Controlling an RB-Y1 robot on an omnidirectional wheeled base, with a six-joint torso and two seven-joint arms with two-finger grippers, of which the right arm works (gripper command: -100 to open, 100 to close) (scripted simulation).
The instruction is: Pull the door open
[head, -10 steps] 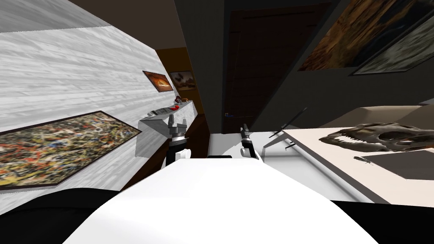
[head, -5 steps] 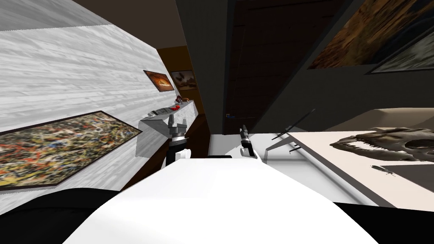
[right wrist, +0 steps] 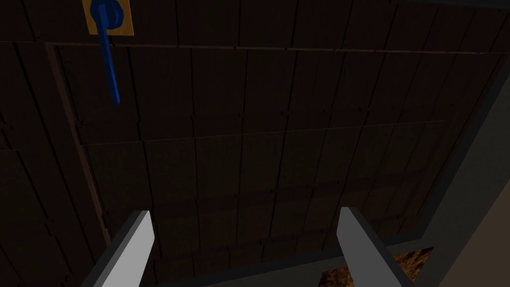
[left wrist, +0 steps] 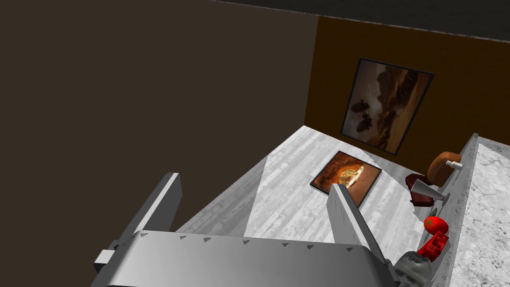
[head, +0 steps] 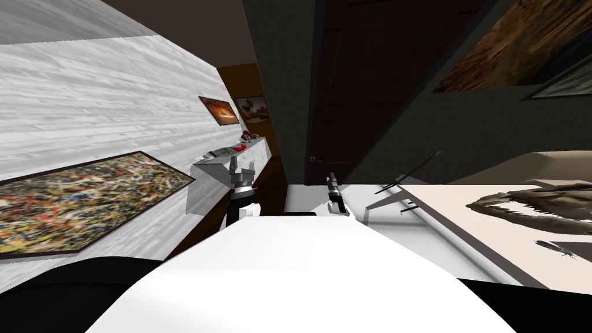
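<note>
since a second ago the whole head view has shifted: my own move toward the door (head: pixel 370 87), which now looms larger, while the pale table (head: pixel 451 219) and the skull (head: pixel 532 202) on it sit further out to the right edge. both arms hold the same pose in front of the chest.

right gripper (right wrist: pixel 245 213): forearm raised and reaching forward, fingers spread wide, nothing between them, aimed at the dark panelled door face. not touching it.

door handle (right wrist: pixel 108 65): a blue lever on a yellow plate (right wrist: pixel 107 17), well ahead of the fingers and out past one of them, not between the two. its long axis runs from the pivot on the plate back toward the gripper's side, slightly slanted. in the head view the handle (head: pixel 313 158) is a small blue speck at the door's left edge, beyond the right gripper (head: pixel 332 180).

left gripper (head: pixel 241 167): held upright, fingers apart and empty (left wrist: pixel 254 181), near the grey counter (head: pixel 231 159).
</note>
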